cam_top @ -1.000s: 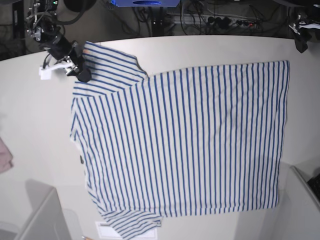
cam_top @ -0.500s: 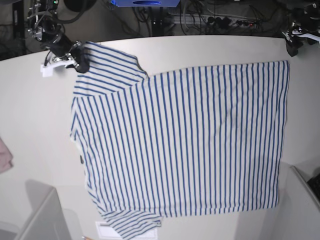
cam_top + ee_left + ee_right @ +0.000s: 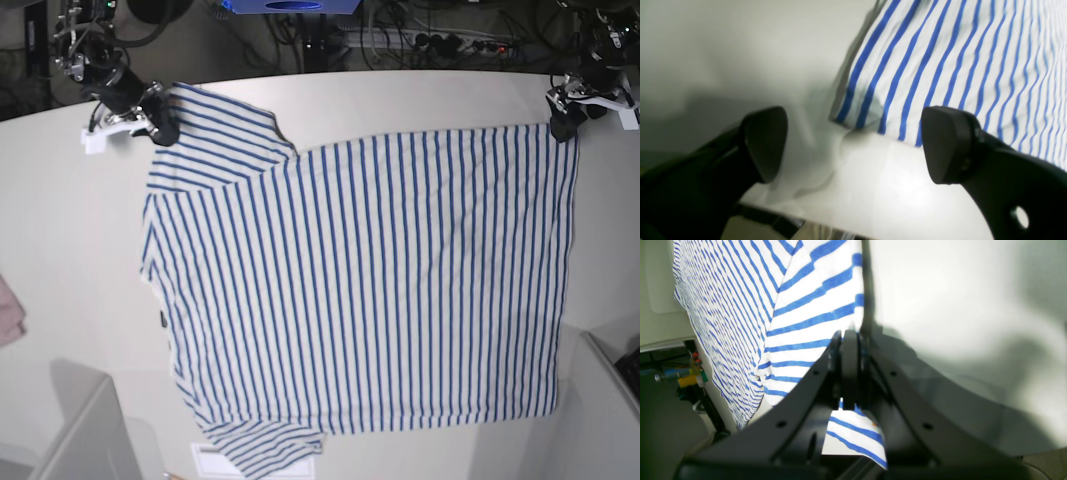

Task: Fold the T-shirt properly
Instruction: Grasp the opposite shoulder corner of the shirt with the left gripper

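1 T-shirt, R pincer clamped, L pincer wide

- Left gripper: matte black fingers with broad, rounded pads; one round hole.
- Right gripper: black fingers with small holes; white bracket beside it.

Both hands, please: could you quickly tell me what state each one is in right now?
Left hand: open, holding nothing, poised at a corner of the T-shirt.
Right hand: closed on the edge of the T-shirt's sleeve.
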Robot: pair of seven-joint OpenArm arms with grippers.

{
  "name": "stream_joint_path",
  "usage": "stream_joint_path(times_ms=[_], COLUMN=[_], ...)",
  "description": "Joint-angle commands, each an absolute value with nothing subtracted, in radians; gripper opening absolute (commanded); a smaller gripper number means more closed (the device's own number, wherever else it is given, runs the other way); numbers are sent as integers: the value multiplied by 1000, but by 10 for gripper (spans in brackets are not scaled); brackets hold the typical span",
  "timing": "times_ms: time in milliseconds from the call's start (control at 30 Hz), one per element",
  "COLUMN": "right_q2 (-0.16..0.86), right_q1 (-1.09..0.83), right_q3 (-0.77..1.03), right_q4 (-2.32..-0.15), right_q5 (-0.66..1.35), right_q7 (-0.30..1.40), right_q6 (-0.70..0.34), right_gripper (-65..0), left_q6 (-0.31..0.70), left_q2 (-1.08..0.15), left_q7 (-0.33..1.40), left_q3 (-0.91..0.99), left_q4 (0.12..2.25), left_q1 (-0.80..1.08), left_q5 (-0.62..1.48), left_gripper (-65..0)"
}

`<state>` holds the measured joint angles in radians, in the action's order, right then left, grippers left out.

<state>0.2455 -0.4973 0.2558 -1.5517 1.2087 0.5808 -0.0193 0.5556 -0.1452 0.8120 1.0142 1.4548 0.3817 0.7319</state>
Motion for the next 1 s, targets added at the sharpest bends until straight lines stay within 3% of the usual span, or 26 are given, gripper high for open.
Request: stream_joint_path(times_ms=[0, 167, 400, 600, 667, 800, 833, 967], right_q2=[252, 252, 254, 254, 254, 254, 254, 254], right_q1=[-510, -509, -509, -509, -509, -510, -512, -518], right_q3=[260, 260, 260, 260, 260, 260, 260, 260], right_q4=[-1554, -1554, -1554, -1554, -1554, -1554, -1554, -1566], right_q5=[1182, 1182, 1182, 1182, 1182, 1182, 1182, 1182], right_q7=[601, 601, 601, 601, 601, 601, 599, 596], right_q6=[5, 5, 5, 5, 5, 5, 5, 5], right_gripper=[-650, -650, -650, -650, -650, -650, -650, -650], left_q6=[562, 562, 562, 562, 562, 562, 562, 562], left_q2=[-159, -160, -156, -159, -159, -159, -160, -160], left_q7=[823, 823, 823, 819, 819, 819, 819, 822], left_q3=[1017, 940, 935, 943, 943, 941, 940, 937], left_q4=[1449, 1432, 1368, 1328, 1339, 1395, 1409, 1443], left_q1=[375, 357, 329, 328, 328, 332, 335, 340], left_q5=[731, 734, 737, 737, 737, 731, 731, 730], left_gripper=[-43, -49, -222, -237, -304, -611, -650, -650])
